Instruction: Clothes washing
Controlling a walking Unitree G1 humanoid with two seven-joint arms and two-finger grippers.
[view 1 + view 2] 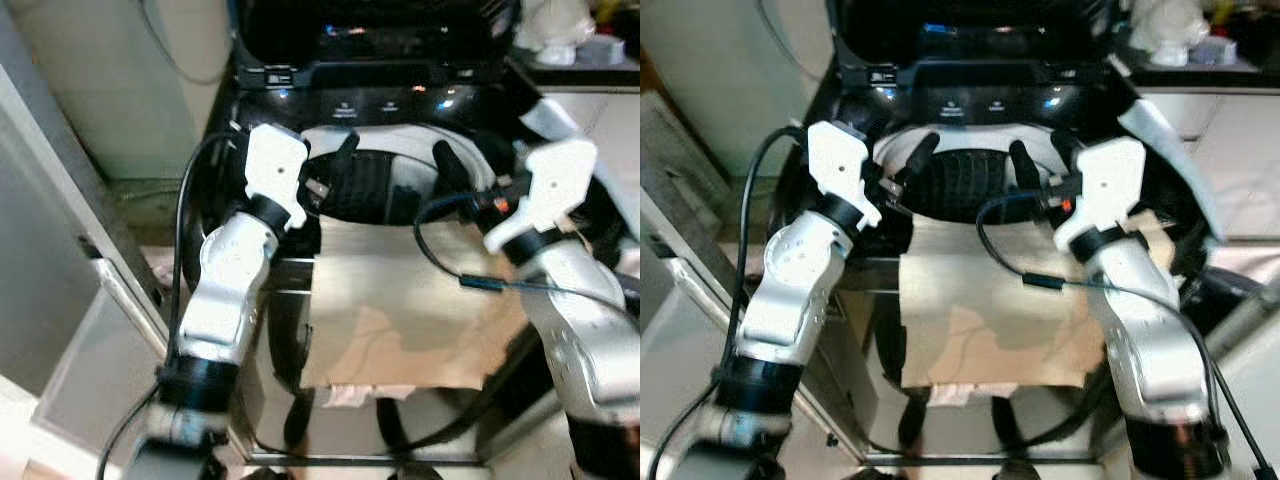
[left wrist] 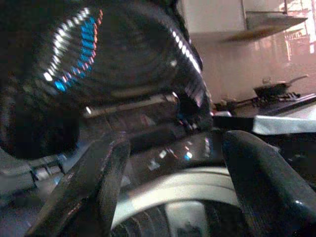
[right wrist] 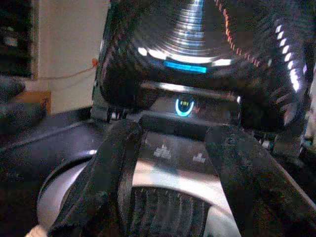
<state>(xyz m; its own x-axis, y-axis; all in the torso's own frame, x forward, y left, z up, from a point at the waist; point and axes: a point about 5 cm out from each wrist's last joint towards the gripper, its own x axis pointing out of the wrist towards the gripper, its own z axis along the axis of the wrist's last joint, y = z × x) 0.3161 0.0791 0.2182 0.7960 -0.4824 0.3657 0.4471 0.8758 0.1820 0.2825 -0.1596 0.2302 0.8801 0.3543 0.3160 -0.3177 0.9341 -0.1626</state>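
Nearest, at the front of the washing machine: a stiff tan board, flat and broad, lying in front of the tub opening, lower edge with a scrap of pale fabric peeping beneath. Not inside the drum; only the top edge near the rim.

Just above that edge, on either side: left pincer and right pincer, both reaching over the rim toward the dark ribbed drum. Fingers of the left spread apart, nothing between them, seen against the white tub ring in the wrist view. Right likewise parted, fingers apart with the drum ribs in the gap. Neither closed on anything.

Farther back: the control panel with a lit blue indicator, then the raised glossy lid. Beyond, to the right, a dark-topped white counter with clutter.

Step in hand, by judgement: loading. Next likely called for: dropping a pincer to a garment, closing on it, lifting clear of the rim and feeding the whole length down into the drum without snagging the lip.
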